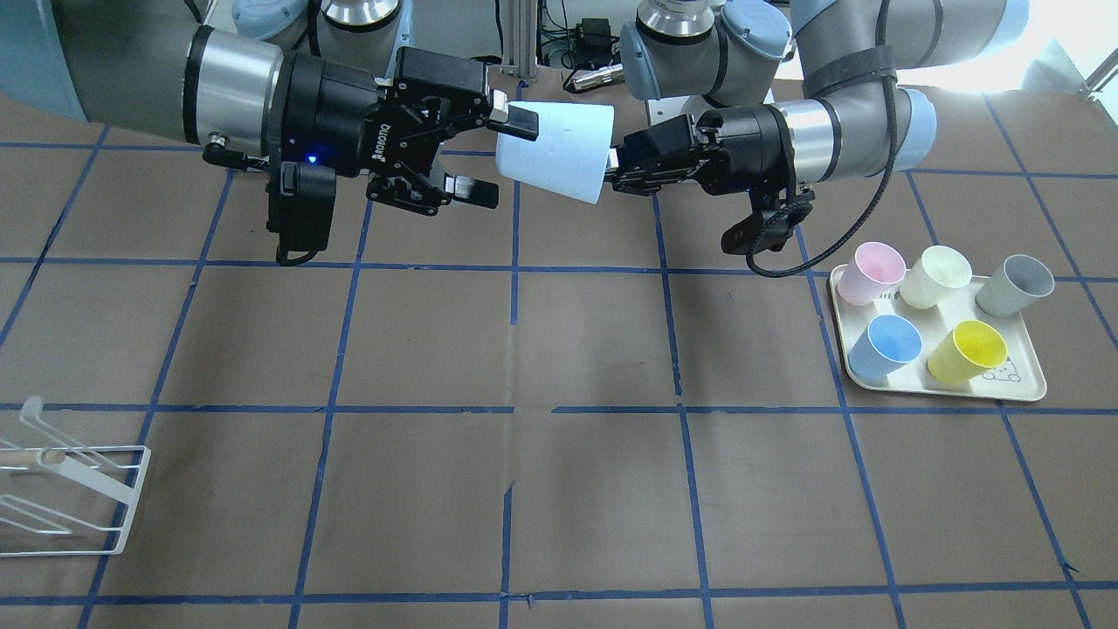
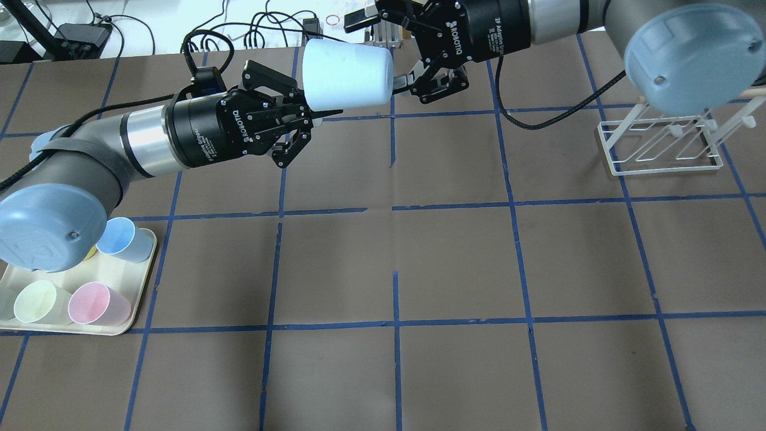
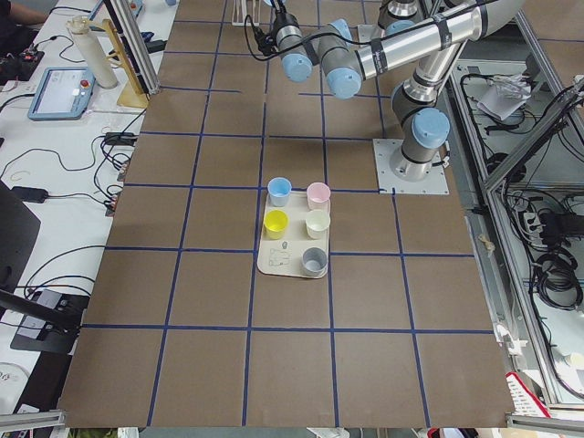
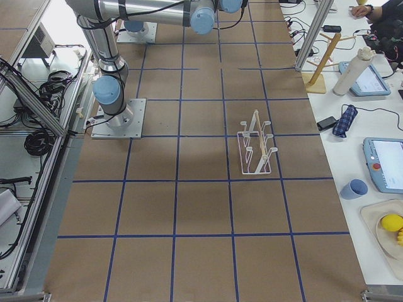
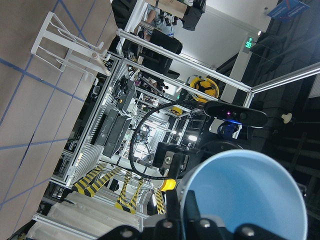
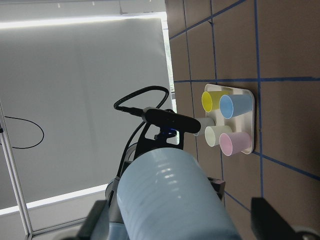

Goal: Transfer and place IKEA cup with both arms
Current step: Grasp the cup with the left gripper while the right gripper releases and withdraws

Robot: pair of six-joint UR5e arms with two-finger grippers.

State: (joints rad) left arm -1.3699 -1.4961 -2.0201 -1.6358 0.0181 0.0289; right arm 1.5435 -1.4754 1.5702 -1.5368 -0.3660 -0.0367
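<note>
The pale icy-blue IKEA cup [image 1: 552, 150] is held on its side in the air over the far middle of the table; it also shows in the overhead view [image 2: 346, 75]. My left gripper [image 1: 614, 163] is shut on the cup's rim, pinching the wall at the open mouth [image 5: 250, 200]. My right gripper [image 1: 498, 155] is open at the cup's base end. One of its fingers [image 1: 517, 120] is clear of the cup near the base and the other [image 1: 476, 189] stands clear below it. In the right wrist view the cup's body [image 6: 170, 200] lies between the spread fingers.
A cream tray [image 1: 1024, 384] on my left side carries pink [image 1: 873, 271], cream [image 1: 936, 275], grey [image 1: 1013, 284], deeper blue [image 1: 886, 345] and yellow [image 1: 965, 349] cups. A white wire rack [image 1: 65, 489] stands on my right side, also in the overhead view [image 2: 658, 143].
</note>
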